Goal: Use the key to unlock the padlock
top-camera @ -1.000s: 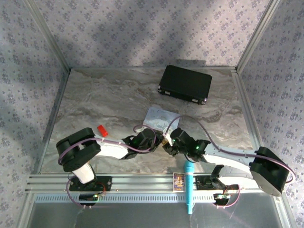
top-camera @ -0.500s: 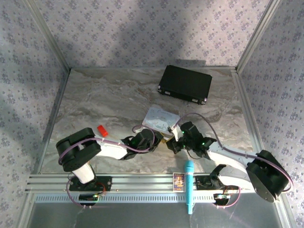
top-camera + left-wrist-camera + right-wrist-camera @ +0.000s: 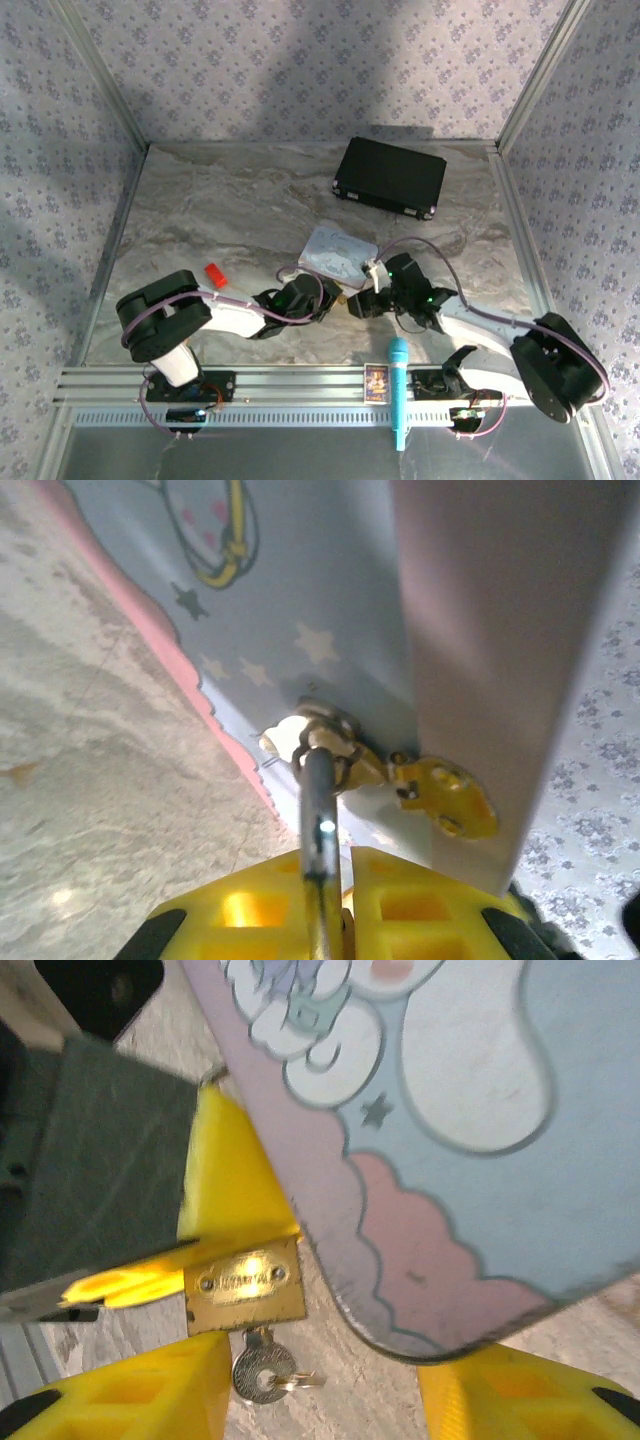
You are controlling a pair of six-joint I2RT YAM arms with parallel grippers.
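The brass padlock point(image 3: 245, 1285) hangs at the corner of the pale blue tin point(image 3: 470, 1080). The silvery key point(image 3: 262, 1370) sticks out of its underside. My right gripper point(image 3: 320, 1400) is open, with the key between its yellow fingers point(image 3: 130, 1390) and close to the left one. My left gripper point(image 3: 335, 900) is shut on the padlock's silver shackle point(image 3: 318, 790), which passes through the hasp of the tin point(image 3: 300, 580). In the top view both grippers, left point(image 3: 328, 300) and right point(image 3: 358, 303), meet at the padlock point(image 3: 343, 298) below the tin point(image 3: 335, 248).
A black case point(image 3: 390, 178) lies at the back right. A small red block point(image 3: 213, 272) sits behind the left arm. A blue microphone point(image 3: 398, 392) and a small card point(image 3: 376, 381) rest on the front rail between the arm bases.
The right gripper's jaws have opened and let go of the key, which stays in the padlock. The right gripper has turned almost in place. The left arm has held still.
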